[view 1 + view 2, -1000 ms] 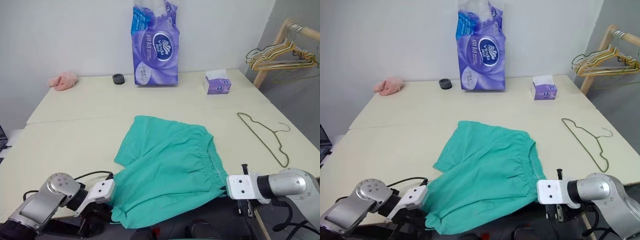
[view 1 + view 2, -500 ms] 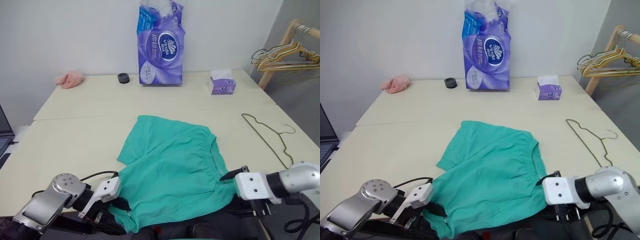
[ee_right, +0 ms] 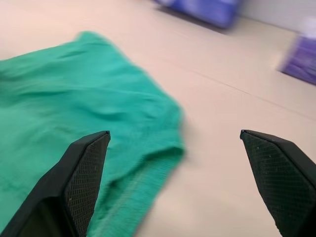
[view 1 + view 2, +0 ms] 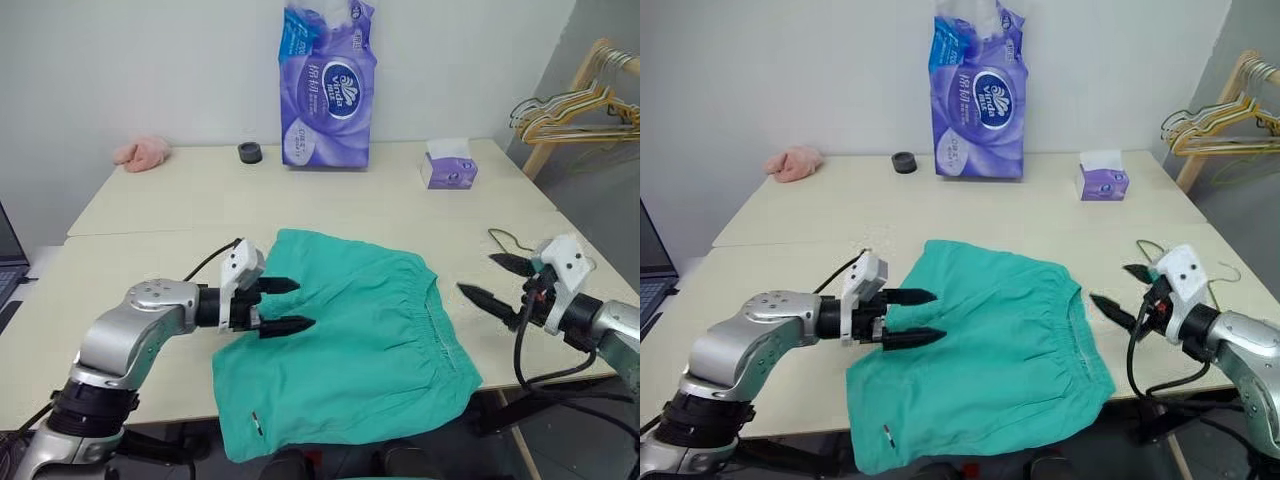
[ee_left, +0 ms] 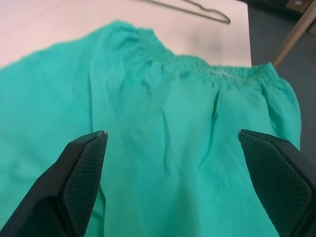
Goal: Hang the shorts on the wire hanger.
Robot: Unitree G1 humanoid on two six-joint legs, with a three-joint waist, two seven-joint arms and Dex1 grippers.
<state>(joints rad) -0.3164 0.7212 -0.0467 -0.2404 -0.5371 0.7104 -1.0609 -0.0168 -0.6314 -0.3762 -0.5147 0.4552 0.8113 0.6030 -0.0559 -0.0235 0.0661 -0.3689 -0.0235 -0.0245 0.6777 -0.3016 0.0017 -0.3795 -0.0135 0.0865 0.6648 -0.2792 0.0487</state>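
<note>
The teal-green shorts (image 4: 360,340) lie flat on the front middle of the table, with the gathered waistband (image 4: 437,320) to the right and a small label (image 4: 255,420) near the front hem. My left gripper (image 4: 300,304) hovers open over the shorts' left part, pointing right, with nothing between its fingers. In the left wrist view the shorts (image 5: 163,138) spread below the open fingers. My right gripper (image 4: 476,273) hangs open just right of the waistband, pointing left, and is empty. The wire hanger (image 4: 497,236) lies on the table behind it, mostly hidden by that arm.
A tall purple tissue pack (image 4: 328,85), a small tissue box (image 4: 447,165), a black round object (image 4: 249,152) and a pink cloth (image 4: 140,153) sit along the back. A wooden rack with bunched hangers (image 4: 570,100) stands at the right. A laptop (image 4: 8,250) shows at the left edge.
Both grippers opened, let go of the shorts' front edge and rose from low at the table's front to higher above it. The shorts now lie flat. The camera view has shifted.
</note>
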